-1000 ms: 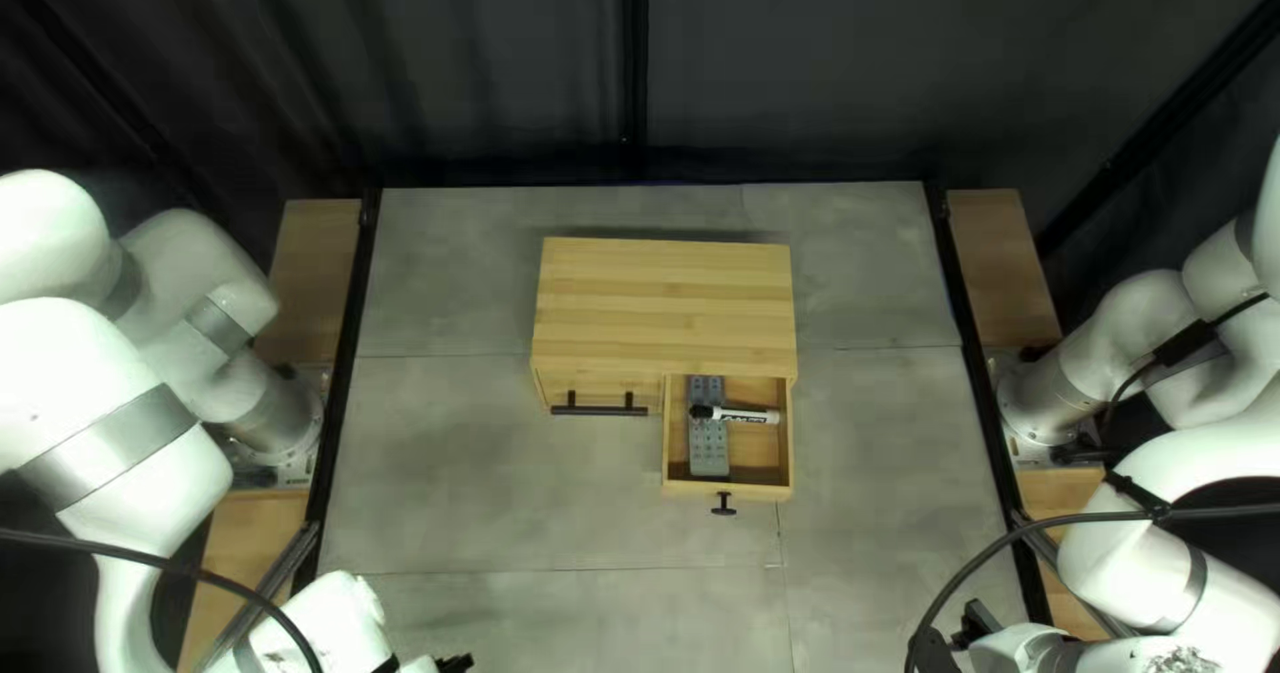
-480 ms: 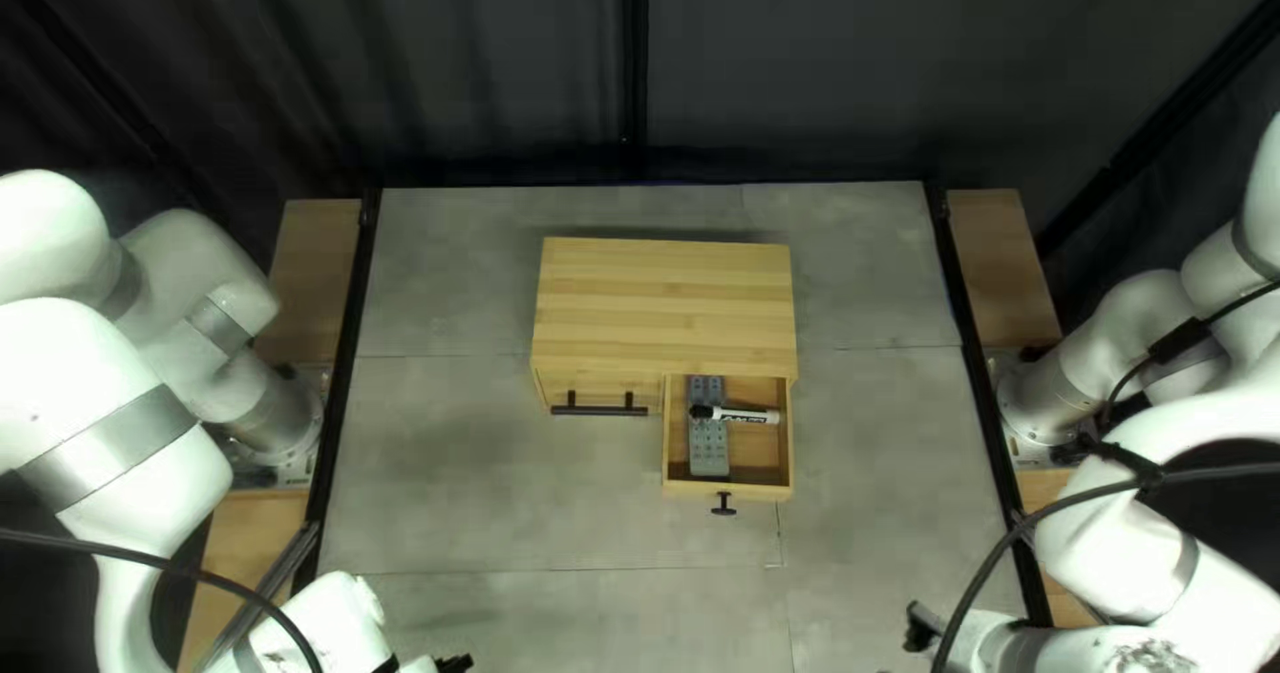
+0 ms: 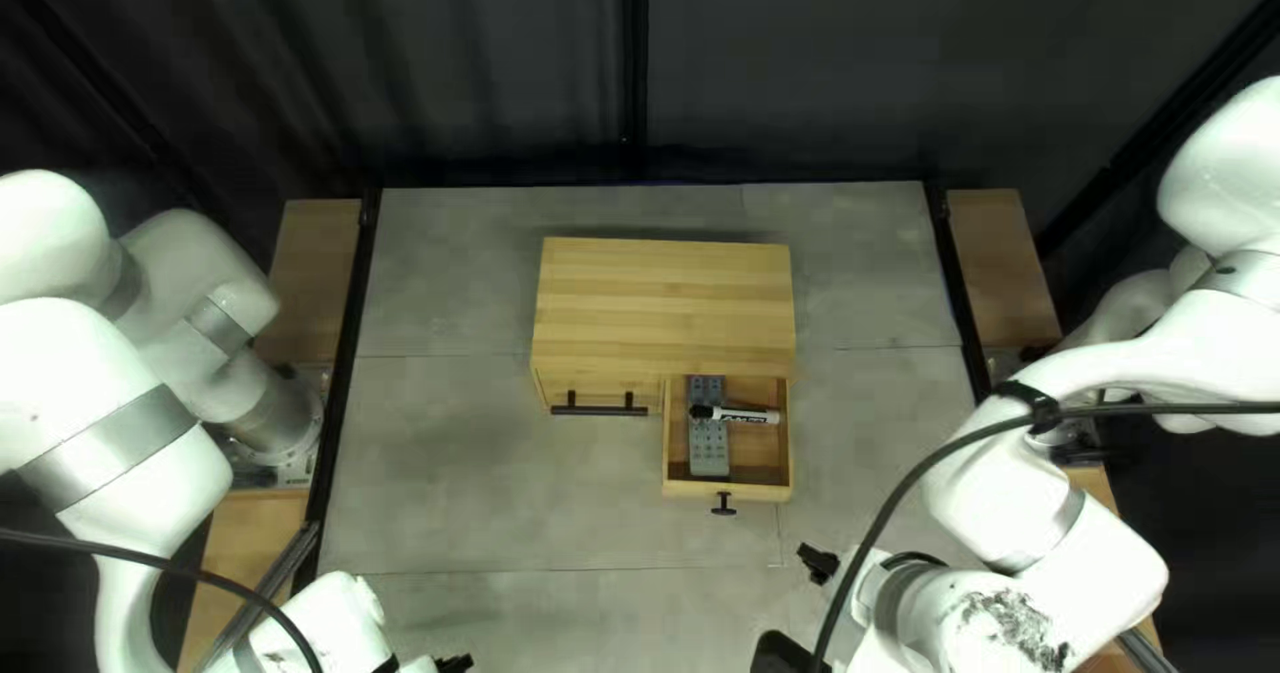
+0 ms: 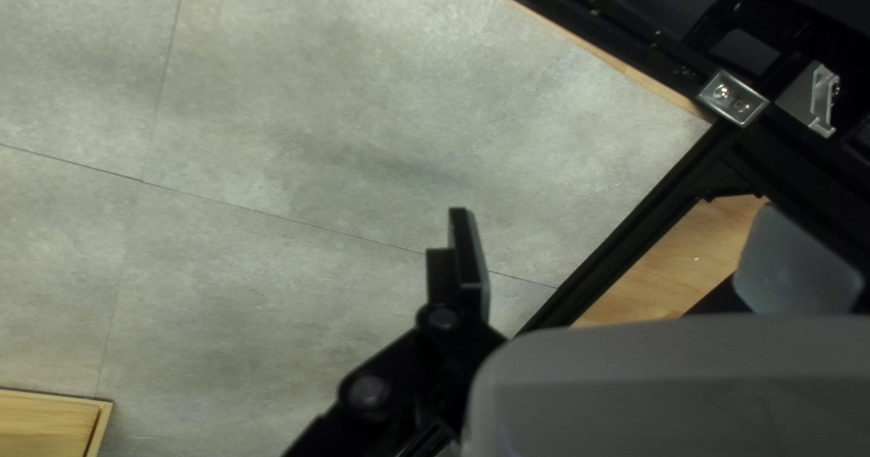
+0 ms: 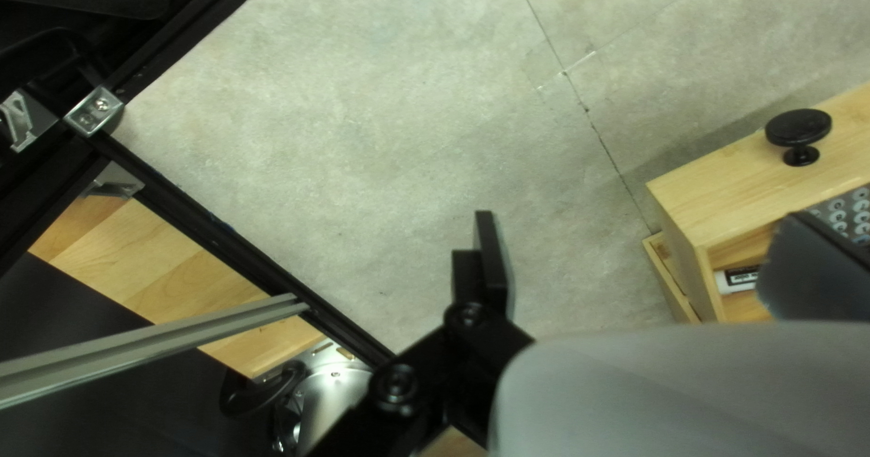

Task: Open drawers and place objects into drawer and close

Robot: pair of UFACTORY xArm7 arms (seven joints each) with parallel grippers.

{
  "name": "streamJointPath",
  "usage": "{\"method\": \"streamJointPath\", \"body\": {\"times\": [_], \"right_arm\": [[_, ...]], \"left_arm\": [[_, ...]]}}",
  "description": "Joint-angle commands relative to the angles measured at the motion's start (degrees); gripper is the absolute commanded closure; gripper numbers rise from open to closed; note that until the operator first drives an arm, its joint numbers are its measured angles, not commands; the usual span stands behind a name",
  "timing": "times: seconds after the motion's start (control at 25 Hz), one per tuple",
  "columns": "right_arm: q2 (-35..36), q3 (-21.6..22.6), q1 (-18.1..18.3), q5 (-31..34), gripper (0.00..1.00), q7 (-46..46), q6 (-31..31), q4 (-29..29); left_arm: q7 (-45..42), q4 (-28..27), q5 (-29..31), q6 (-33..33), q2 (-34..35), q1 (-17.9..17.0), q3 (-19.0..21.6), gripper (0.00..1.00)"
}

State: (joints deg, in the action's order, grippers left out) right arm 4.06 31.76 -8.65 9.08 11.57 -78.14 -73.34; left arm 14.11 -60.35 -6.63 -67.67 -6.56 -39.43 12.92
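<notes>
My right gripper (image 5: 640, 221), open, lies near and right of the drawer (image 3: 694, 489) and its knob (image 3: 723, 502), closer than my open left gripper (image 4: 621, 212); closing likely means pushing far.

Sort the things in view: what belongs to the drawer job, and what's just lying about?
Job:
- cabinet
- open drawer and its knob
- remote, in that drawer
- marker, lying across the remote
- bar handle, probably

Likely just surroundings:
- curtain
- wooden side boards
- grey rail
</notes>
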Motion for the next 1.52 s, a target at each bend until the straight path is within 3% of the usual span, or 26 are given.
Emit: {"method": "streamJointPath", "body": {"times": [0.04,0.12,0.56,1.16,1.52], "right_arm": [[0.0,0.0,0.0,0.0,0.00,0.0,0.0,0.0],[-0.5,0.7,-0.9,3.2,0.00,1.1,3.3,1.6],[2.9,0.5,-0.9,13.0,0.00,11.7,8.3,3.3],[20.2,-1.3,-5.4,22.7,0.00,18.5,-2.1,-13.1],[25.0,-2.8,-7.0,26.7,0.00,19.7,-3.9,-15.7]], "left_arm": [[0.0,0.0,0.0,0.0,0.0,0.0,0.0,0.00],[0.0,0.0,0.0,0.0,0.0,0.0,0.0,0.00],[0.0,0.0,0.0,0.0,0.0,0.0,0.0,0.00],[0.0,0.0,0.0,0.0,0.0,0.0,0.0,0.00],[0.0,0.0,0.0,0.0,0.0,0.0,0.0,0.00]]}}
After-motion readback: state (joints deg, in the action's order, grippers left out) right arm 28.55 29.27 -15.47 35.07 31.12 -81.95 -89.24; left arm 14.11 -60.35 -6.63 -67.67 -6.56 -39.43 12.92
